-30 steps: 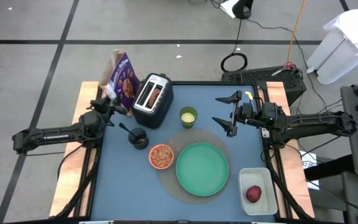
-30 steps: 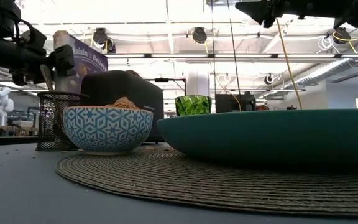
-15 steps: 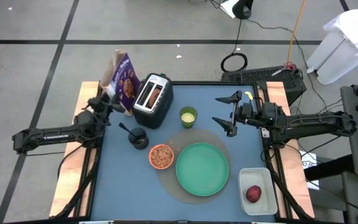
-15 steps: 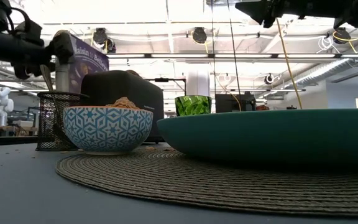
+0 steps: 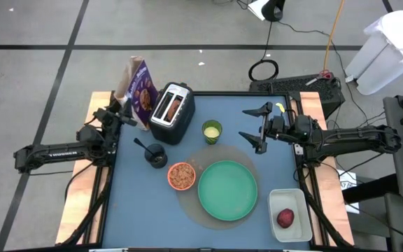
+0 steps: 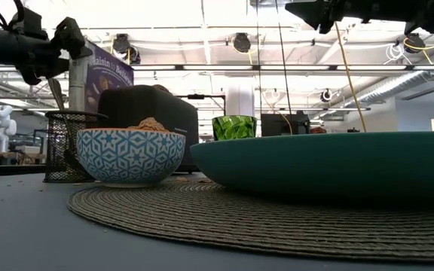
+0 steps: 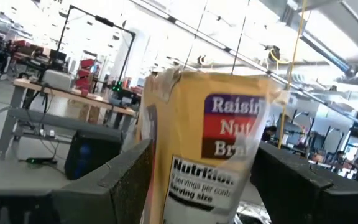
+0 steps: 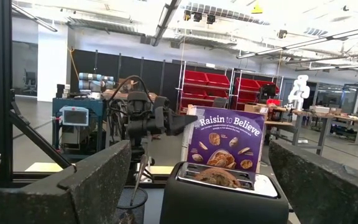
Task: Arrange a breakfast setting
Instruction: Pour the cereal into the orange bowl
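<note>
standing upright at the far-left corner, just left of the toaster (image 5: 171, 112): purple cereal box (image 5: 138, 85), set on its base so the front faces the setting. left gripper (image 5: 117, 115) just beside the box on the side away from the toaster, fingers apart and straddling its narrow edge in the left wrist view, not clamped; likely just letting go. right of the toaster, well apart and raised: right gripper (image 5: 255, 127), fingers spread wide, empty, waiting. in front of the toaster: mesh cup (image 5: 157, 155) holding the metal spoon (image 5: 141, 145), then the small blue-and-white bowl (image 5: 182, 176) and large round green plate (image 5: 227, 190) together on the woven mat (image 6: 224, 214). brown bagel (image 8: 217, 178) in the toaster slot. small dark-red fruit (image 5: 285, 218) lying in the white tub (image 5: 274, 201), farthest from the toaster.
</note>
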`<state>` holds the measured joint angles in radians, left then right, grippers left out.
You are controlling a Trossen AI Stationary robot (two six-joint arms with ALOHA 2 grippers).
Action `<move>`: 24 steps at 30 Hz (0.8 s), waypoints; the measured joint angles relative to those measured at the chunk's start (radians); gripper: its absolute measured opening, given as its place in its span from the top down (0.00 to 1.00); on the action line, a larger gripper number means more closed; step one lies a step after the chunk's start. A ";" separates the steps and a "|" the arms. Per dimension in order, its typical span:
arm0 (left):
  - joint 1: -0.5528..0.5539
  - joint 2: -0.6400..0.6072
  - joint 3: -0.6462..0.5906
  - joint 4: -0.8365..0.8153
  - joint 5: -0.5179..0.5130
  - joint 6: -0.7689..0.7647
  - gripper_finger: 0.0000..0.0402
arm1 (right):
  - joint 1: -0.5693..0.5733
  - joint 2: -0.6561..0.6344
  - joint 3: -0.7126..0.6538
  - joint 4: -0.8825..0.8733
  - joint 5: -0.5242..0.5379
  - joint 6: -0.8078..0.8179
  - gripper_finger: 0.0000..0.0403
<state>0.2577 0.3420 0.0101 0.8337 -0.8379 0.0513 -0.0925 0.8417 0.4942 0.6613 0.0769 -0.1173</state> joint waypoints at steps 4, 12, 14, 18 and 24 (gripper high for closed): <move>0.000 0.000 0.000 0.034 0.027 0.001 0.34 | 0.000 0.000 0.000 0.000 0.000 0.000 0.07; 0.000 0.000 0.001 0.062 0.048 0.000 0.34 | 0.000 0.000 0.000 0.000 0.000 0.000 0.07; 0.000 0.000 0.001 0.062 0.048 -0.004 0.34 | 0.000 0.000 0.000 0.000 0.000 0.000 0.07; 0.000 0.000 0.008 0.065 0.049 -0.005 0.34 | 0.000 0.000 0.000 0.000 0.000 0.000 0.07; 0.000 -0.001 0.067 0.063 0.083 0.034 0.34 | 0.000 0.000 0.000 0.000 0.000 0.000 0.07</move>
<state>0.2573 0.3412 0.0770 0.8969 -0.7551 0.0851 -0.0929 0.8417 0.4938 0.6616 0.0769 -0.1173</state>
